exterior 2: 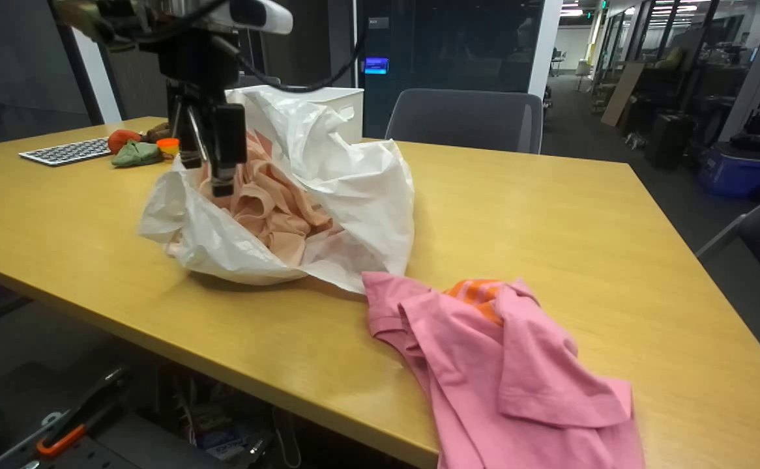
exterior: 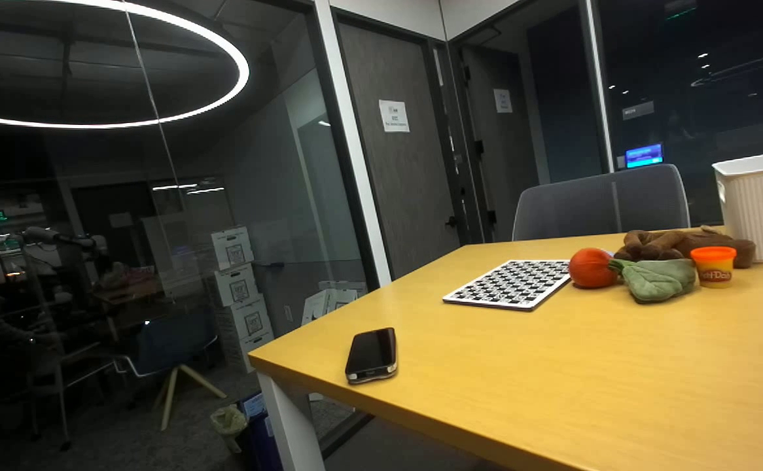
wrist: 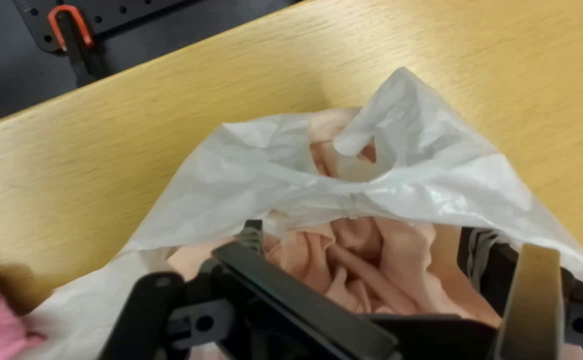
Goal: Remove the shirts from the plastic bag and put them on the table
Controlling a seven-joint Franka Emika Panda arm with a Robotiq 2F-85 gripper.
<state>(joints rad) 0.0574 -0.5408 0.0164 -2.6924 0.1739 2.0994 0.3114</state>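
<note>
One pink shirt (exterior 2: 504,384) lies crumpled on the table (exterior 2: 523,208), in front and to the right of the white plastic bag (exterior 2: 373,195) in an exterior view, with an orange-striped patch in its folds; whether it touches the bag, I cannot tell. The bag rests on the table with its mouth gaping, and a rumpled heap of peach cloth (exterior 2: 279,218) sits inside it, how many pieces being unclear. The gripper (wrist: 369,245) is at the mouth of the bag, its two fingers (wrist: 252,232) spread wide, and in the wrist view peach cloth shows between them; I cannot tell whether they touch it. Behind the bag stand a white bin (exterior 2: 350,109) and, more to the right, a gray chair (exterior 2: 465,120). Farther back, to the left of the bag, lie a checkered board (exterior 2: 67,152), a round orange object (exterior 2: 122,139), a green cloth leaf (exterior 2: 137,155) and a tub (exterior 2: 168,145) with an orange lid.
</note>
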